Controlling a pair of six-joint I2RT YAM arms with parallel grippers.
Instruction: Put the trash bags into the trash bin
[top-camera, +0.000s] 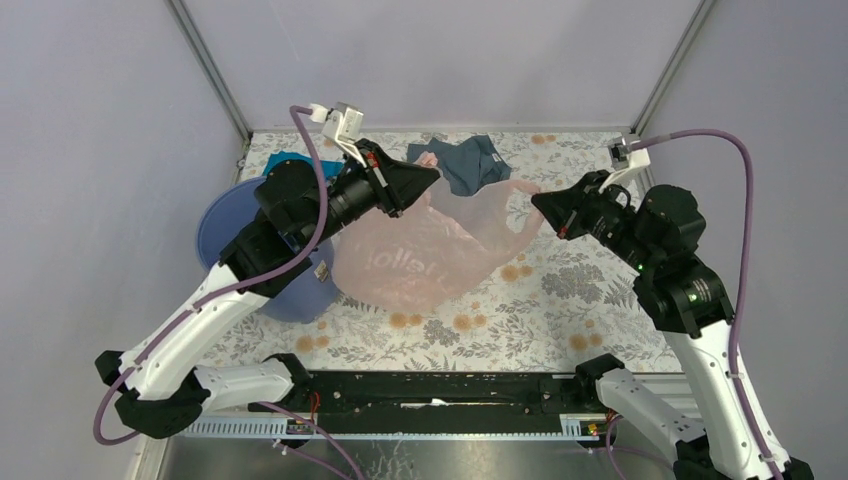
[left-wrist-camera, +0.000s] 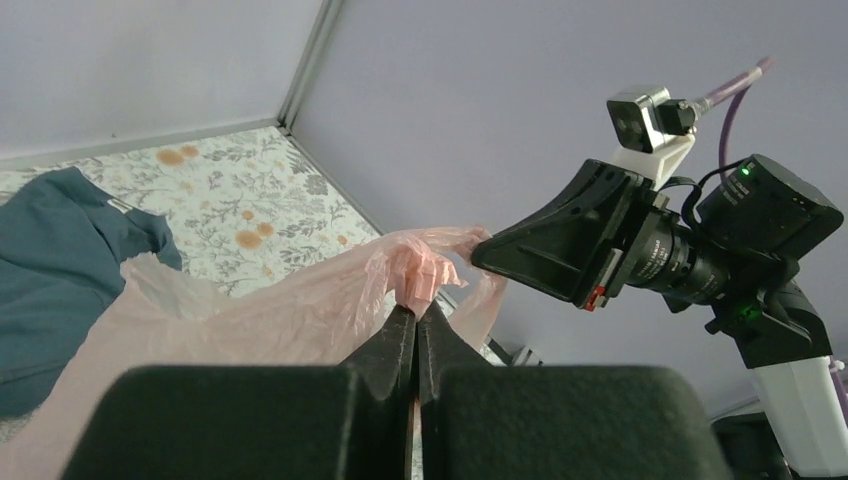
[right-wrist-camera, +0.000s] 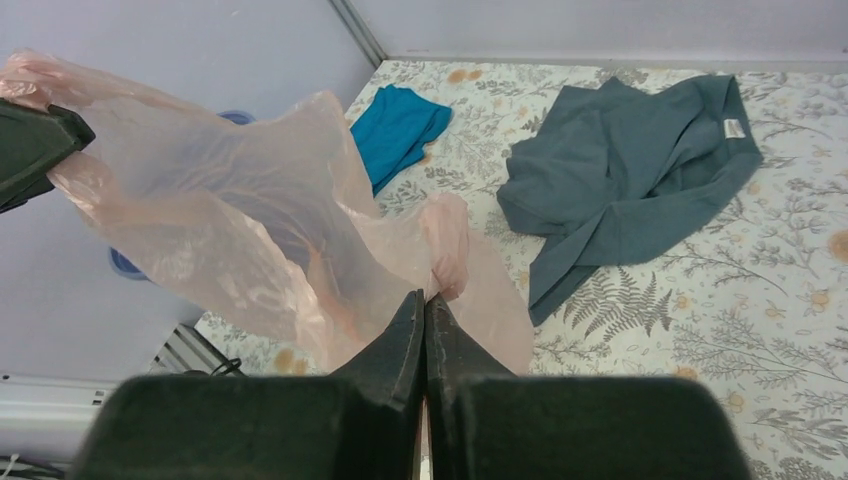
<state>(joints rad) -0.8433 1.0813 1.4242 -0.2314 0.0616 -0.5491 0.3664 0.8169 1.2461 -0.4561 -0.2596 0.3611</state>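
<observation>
The pink trash bag hangs spread just right of the trash bin, left gripper and right gripper each pinched shut on a handle, likely to hold it taut for a swing across to the bin.

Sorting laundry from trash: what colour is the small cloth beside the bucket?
Plain teal-blue; the small folded cloth shows best in the right wrist view.

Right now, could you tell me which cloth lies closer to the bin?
The teal cloth, beside the blue bin; the grey-blue garment lies farther right.
</observation>
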